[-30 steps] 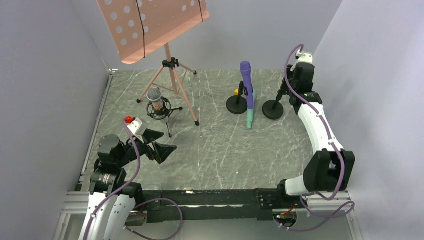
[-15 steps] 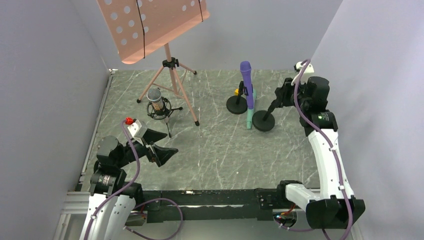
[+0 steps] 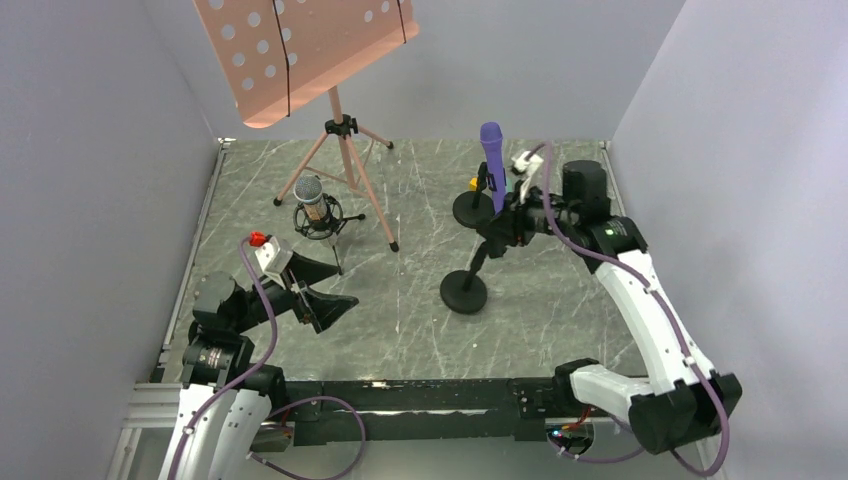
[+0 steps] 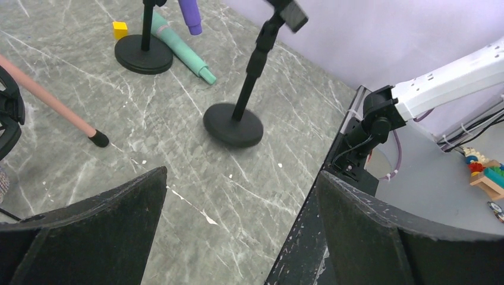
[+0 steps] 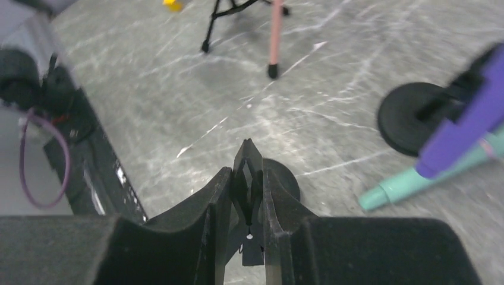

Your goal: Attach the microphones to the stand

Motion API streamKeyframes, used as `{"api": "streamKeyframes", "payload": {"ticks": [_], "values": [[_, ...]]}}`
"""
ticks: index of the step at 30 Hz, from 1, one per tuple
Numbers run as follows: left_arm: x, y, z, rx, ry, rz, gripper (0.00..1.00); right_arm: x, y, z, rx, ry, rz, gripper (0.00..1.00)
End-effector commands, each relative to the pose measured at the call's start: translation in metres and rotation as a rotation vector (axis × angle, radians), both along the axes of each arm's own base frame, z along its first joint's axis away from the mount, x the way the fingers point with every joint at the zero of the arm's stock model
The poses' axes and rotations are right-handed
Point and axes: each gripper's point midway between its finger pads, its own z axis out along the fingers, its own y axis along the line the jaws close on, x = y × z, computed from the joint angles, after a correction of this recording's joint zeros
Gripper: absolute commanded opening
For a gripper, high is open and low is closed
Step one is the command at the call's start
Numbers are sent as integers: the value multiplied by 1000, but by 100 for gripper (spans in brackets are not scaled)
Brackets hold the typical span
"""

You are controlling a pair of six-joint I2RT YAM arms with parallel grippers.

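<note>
Black clip pinched tight in my right gripper (image 5: 246, 175): I hold the spare stand (image 3: 464, 294) by its top. It leans, round base low over or on the counter (image 3: 400, 330); I cannot tell which. The purple microphone (image 3: 492, 160) stands clipped in the far stand (image 4: 142, 56), the mint-green microphone (image 4: 178, 48) lies flat by that base, and the bronze microphone (image 3: 311, 193) sits in a tripod cradle (image 3: 322, 218) at left. My left gripper (image 4: 241, 178) hangs wide and empty. I judge the base-heavy stand will swing. The mint barrel looks rigid, light and slick, best taken mid-barrel.
</note>
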Motion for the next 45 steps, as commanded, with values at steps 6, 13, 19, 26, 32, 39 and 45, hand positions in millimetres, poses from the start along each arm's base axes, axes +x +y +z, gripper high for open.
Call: {"api": "streamKeyframes", "payload": {"ticks": [6, 13, 19, 26, 32, 39, 45], "values": [[-5, -6, 11, -39, -13, -33, 99, -30, 78, -12, -199, -232, 488, 16], [-8, -15, 13, -23, -24, -59, 99, -59, 96, -18, -201, -219, 653, 60], [-6, -26, 13, -6, -25, -71, 99, -55, 85, -3, -176, -234, 591, 87], [-5, -38, 14, -5, -21, -82, 99, -41, 31, 47, -1, -271, 430, 95], [3, -40, 17, -5, -12, -53, 99, 22, -32, 47, 167, -185, 7, 96], [21, -32, 8, 24, 66, 62, 99, 113, -153, -26, 338, 97, -808, 95], [21, -30, 2, 6, 82, 80, 99, 155, -168, -108, 265, 413, -952, 90]]}}
